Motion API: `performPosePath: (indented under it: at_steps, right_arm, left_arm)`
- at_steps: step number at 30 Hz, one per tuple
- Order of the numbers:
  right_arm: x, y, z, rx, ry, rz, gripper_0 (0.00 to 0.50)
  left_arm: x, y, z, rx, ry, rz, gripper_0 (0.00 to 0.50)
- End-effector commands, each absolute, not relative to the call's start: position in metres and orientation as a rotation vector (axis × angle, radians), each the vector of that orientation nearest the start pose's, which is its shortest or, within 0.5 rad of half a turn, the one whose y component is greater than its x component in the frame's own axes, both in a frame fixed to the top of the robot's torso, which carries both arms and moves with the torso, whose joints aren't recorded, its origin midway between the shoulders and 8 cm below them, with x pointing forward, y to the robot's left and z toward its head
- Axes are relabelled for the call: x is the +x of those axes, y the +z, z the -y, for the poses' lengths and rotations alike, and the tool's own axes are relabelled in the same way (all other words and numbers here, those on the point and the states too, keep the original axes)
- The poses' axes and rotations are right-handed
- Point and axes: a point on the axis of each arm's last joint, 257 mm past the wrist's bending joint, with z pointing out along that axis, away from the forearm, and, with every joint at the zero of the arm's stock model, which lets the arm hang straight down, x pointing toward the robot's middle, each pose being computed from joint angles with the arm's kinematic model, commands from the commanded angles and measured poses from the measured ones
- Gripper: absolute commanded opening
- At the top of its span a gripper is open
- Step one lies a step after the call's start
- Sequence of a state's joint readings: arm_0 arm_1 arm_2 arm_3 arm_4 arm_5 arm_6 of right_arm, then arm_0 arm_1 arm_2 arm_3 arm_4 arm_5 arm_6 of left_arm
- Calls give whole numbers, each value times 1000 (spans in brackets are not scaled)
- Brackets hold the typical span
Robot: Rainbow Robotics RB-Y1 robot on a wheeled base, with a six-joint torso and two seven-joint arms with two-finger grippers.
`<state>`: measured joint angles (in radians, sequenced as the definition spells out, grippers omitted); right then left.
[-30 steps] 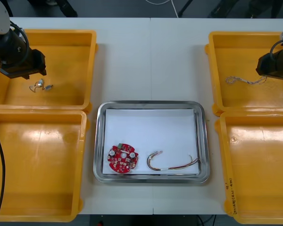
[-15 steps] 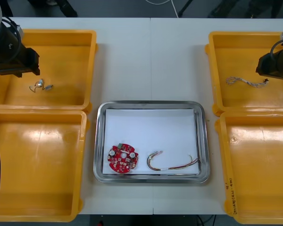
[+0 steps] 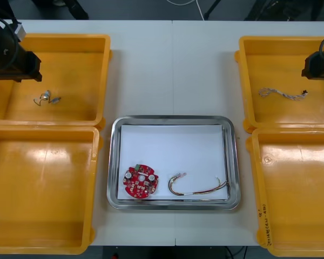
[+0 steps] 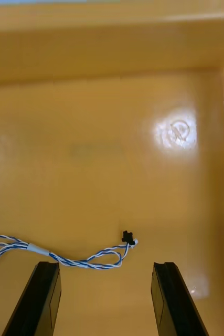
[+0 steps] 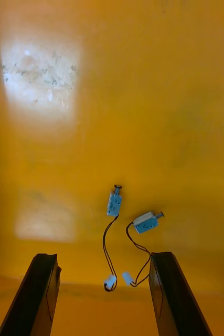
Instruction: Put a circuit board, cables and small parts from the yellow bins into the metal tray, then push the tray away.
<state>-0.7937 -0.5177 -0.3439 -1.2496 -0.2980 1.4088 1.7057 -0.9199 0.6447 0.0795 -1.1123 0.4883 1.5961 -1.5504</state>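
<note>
arms backed off, two picks left

i see both arms just rose a little on either side of the metal tray [image 3: 173,118]. left claw [image 5: 104,256] hangs spread, empty, over the small metal parts [image 5: 114,202] in the farther yellow bin [image 3: 105,75] left of it; right claw [image 4: 106,264], spread too, over the blue and white cable [image 4: 38,249]. both picks remain. circuit board [image 3: 140,182] and red and yellow cable [image 3: 197,189] lie in the tray. the blue cable's tail is cut off.

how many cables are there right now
2: a red and yellow cable in the metal tray beside the round red circuit board, and a twisted blue and white cable in the far right yellow bin.
</note>
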Motion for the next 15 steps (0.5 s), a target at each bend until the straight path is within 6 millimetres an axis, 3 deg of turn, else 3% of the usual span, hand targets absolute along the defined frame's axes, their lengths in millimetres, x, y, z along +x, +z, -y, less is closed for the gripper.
performPosePath:
  at_steps: [1,8,15]
  right_arm:
    - [627,-81,422,-112,-195,-2324,500]
    - [649,-80,415,-301,-206,-2317,500]
    - [656,-80,409,-478,-241,-2311,500]
  left_arm:
    - [609,-96,-397,40,80,-2524,500]
    - [615,-108,-399,58,67,-2520,500]
    - [623,-127,-399,73,82,-2516,500]
